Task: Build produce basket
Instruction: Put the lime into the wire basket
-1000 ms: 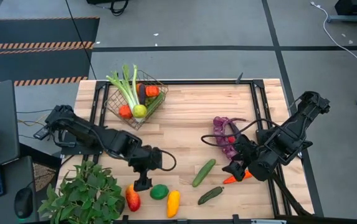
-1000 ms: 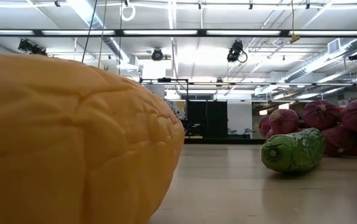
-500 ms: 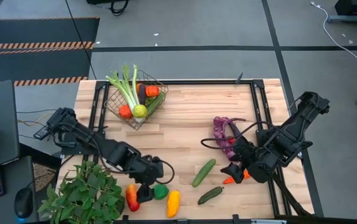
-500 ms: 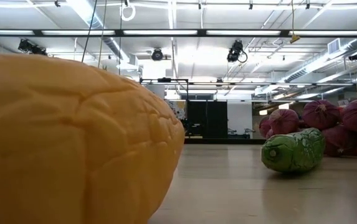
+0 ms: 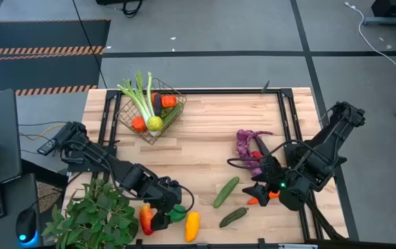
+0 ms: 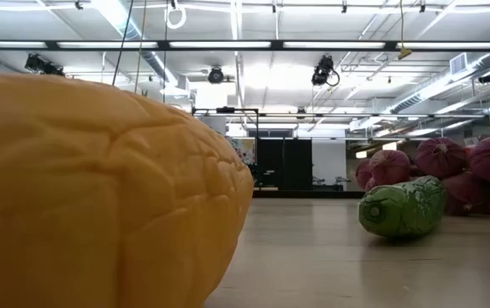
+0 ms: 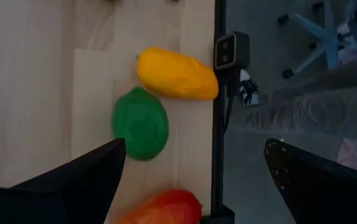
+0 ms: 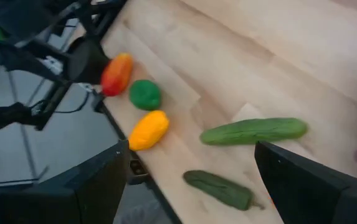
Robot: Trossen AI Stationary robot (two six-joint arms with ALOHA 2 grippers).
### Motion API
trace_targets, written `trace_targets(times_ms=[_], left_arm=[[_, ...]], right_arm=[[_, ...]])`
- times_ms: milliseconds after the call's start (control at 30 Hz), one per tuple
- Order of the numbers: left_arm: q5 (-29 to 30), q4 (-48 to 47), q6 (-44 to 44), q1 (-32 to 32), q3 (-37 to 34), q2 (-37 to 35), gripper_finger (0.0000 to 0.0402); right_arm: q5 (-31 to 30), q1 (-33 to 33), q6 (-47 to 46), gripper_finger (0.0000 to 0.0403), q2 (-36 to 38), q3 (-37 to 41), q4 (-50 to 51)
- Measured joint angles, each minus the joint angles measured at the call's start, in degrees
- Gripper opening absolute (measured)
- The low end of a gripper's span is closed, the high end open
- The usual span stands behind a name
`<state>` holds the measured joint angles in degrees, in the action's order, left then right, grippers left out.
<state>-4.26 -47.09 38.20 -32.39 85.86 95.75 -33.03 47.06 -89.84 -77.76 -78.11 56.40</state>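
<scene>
The left claw (image 5: 162,220) hangs well above the front edge of the surface (image 5: 204,131), fingers apart and empty, between the red piece (image 5: 146,218) and the green piece (image 5: 177,212). In the left wrist view the green piece (image 7: 141,123) lies just ahead of the fingers (image 7: 85,177), with the yellow piece (image 7: 177,74) beside it at the rim and the red piece (image 7: 162,208) near the edge.

The right claw (image 5: 256,192) hovers near the right front of the surface, fingers apart and holding nothing, just beside the carrot (image 5: 261,198) and close to the purple onions. Two cucumbers (image 5: 226,191) lie between the arms; the darker one (image 5: 233,216) sits nearer the front.

The basket (image 5: 151,111) stands at the back left, well away from both claws, holding celery (image 5: 139,95) and a few small pieces. A leafy plant (image 5: 90,214) sits at the front left corner.
</scene>
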Motion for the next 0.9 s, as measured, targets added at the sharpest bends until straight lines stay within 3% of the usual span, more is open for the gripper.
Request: trace_targets(times_ms=[900], left_arm=[[1.6, 0.2, 1.2, -0.3, 0.0, 11.3, 0.0389]], right_arm=[[4.1, 0.9, 1.1, 0.0348, 0.0, 1.9, -1.5]])
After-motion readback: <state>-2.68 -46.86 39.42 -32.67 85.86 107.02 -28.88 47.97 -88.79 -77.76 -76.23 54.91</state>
